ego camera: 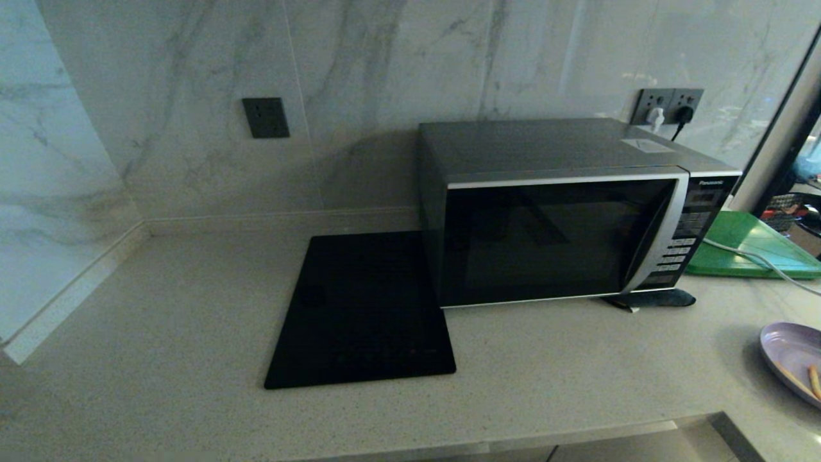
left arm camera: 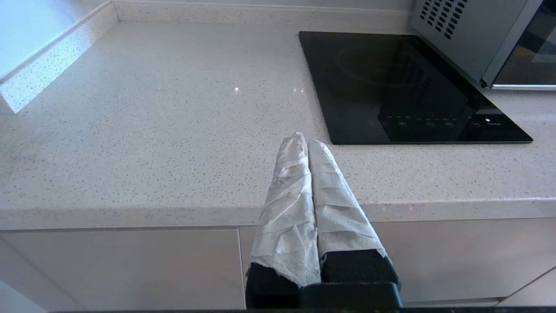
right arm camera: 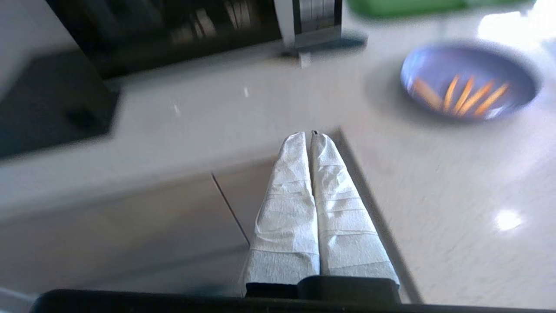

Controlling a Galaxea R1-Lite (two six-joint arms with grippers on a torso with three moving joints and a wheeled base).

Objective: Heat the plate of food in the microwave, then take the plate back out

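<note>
— Right gripper [right arm camera: 310, 135]: its cloth-wrapped fingers [right arm camera: 289, 208] are pressed together with nothing between them, and it is held over the front edge of the counter [ego camera: 192, 308], short of everything on it.

— And the plate of food [right arm camera: 469, 82], where is it placed from there?

— Ahead of the fingertips and off to the robot's right, well apart from them, resting flat on the speckled stone. The microwave [ego camera: 551, 212] is set ahead and to the other side, its dark glass door shut and its curved silver handle [ego camera: 660, 237] on the plate's side.

— So the right arm is favoured?

— Clearly, it is judged the nearer one. The left gripper [left arm camera: 306, 140] is parked with its wrapped fingers closed too, in front of the counter edge, near the flat black cooktop [ego camera: 365, 308].

— Any word on the plate itself?

— Round, shallow, pale lavender, smooth-rimmed; thin orange-brown sticks [right arm camera: 460, 93] are fanned inside it, so no single long axis is offered. A flat green board [ego camera: 750, 247] is seen behind, by the microwave's button panel.
</note>
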